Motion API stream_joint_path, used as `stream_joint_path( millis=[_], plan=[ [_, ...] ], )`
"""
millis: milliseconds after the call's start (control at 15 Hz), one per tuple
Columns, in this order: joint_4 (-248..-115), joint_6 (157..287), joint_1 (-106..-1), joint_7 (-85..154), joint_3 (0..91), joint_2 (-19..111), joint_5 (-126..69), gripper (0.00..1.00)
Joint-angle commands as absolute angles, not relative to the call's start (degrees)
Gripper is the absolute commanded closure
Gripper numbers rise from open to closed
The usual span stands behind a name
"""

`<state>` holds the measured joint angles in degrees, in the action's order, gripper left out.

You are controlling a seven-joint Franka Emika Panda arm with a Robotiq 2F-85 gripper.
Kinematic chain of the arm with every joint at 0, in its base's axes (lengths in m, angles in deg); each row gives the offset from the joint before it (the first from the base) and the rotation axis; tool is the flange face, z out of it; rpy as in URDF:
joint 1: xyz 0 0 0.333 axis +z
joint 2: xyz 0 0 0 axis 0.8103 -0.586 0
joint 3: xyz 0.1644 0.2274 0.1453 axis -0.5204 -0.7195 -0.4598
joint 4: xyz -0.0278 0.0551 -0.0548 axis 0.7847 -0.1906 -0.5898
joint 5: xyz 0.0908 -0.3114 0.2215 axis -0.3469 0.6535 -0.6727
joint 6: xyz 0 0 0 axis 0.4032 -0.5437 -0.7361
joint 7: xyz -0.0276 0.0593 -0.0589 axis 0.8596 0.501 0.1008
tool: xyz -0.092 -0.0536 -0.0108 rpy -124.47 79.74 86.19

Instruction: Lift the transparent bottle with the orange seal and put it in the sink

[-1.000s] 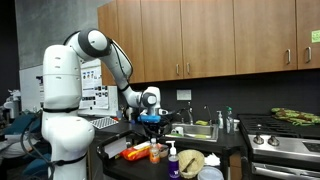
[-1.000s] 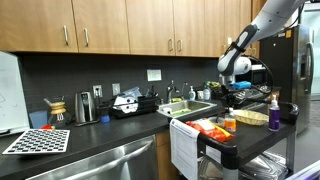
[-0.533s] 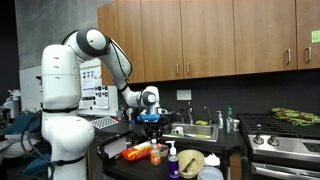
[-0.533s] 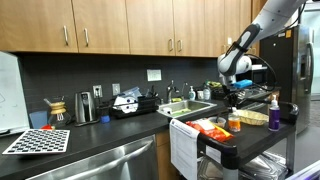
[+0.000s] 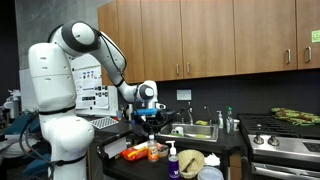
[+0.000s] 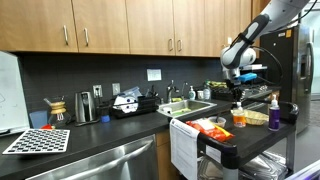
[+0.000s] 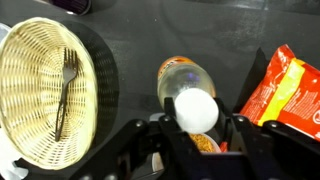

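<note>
The transparent bottle (image 7: 183,80) has a white cap and an orange label. In the wrist view it stands between my jaws, with the cap close to the camera. My gripper (image 7: 196,125) is shut on the bottle near its top. In an exterior view the gripper (image 6: 238,101) holds the bottle (image 6: 238,116) just above the black cart top. In an exterior view the gripper (image 5: 148,118) hangs over the cart. The sink (image 6: 190,108) is set in the counter beside the cart and also shows in an exterior view (image 5: 195,130).
A wicker basket (image 7: 40,60) holding a fork lies on the cart (image 7: 130,50), and an orange snack bag (image 7: 285,85) lies on the bottle's other side. A purple spray bottle (image 6: 273,110) stands at the cart's edge. Bottles and a faucet stand around the sink.
The arm has moved a little. The gripper and the bottle have shifted sideways across the cart and risen slightly.
</note>
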<state>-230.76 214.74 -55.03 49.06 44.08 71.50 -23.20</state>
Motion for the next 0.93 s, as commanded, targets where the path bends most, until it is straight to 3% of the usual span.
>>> stream_joint_path(
  millis=[0, 533, 867],
  plan=[
    [-237.56, 212.34, -56.15, 52.68, 45.12, 81.87, -22.13, 0.85],
    [-248.75, 207.12, -59.03, 63.05, 49.86, 101.36, -16.85, 0.85],
    [-247.98, 206.35, -60.21, 70.22, 54.78, 106.39, -13.72, 0.85]
  ],
)
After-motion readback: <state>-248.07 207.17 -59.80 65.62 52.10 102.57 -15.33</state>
